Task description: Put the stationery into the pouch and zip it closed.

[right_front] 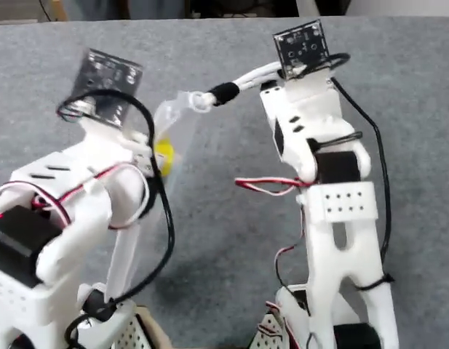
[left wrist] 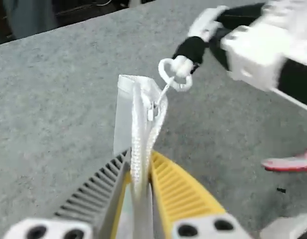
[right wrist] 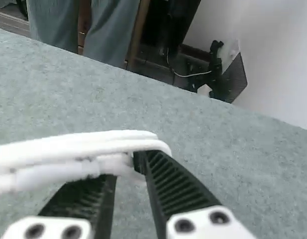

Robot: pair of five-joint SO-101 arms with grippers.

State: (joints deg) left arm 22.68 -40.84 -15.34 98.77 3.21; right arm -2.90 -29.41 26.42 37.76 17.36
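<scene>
1. Bench [right_front: 399, 87]: grey felt-like top, both arms standing on it side by side.
2. L arm [right_front: 78, 196] & R arm [right_front: 319, 160]: white w/ black motors. Both reach toward the mid bench, the L tip at the pouch, the R tip off to its right on the pull cord.
3. Pouch [right_front: 175, 116]: clear plastic w/ white zip edge, held between the 2 arms w/ the zip edge up. Contents can't be made out.
4. Left gripper [left wrist: 141, 157]: one grey finger, one yellow [left wrist: 178, 189], pressed together on the pouch's zip edge closer to the far end.
5. Right gripper [right wrist: 126, 167]: black ribbed fingers closed on the white cord of the zip pull ring.
6. Zip pull ring [left wrist: 172, 74]: small white loop, at the other end of the cord from the R fingertips, just beyond the pouch's far end.
7. Slider [left wrist: 152, 112]: near that far end, linked to the ring.
</scene>
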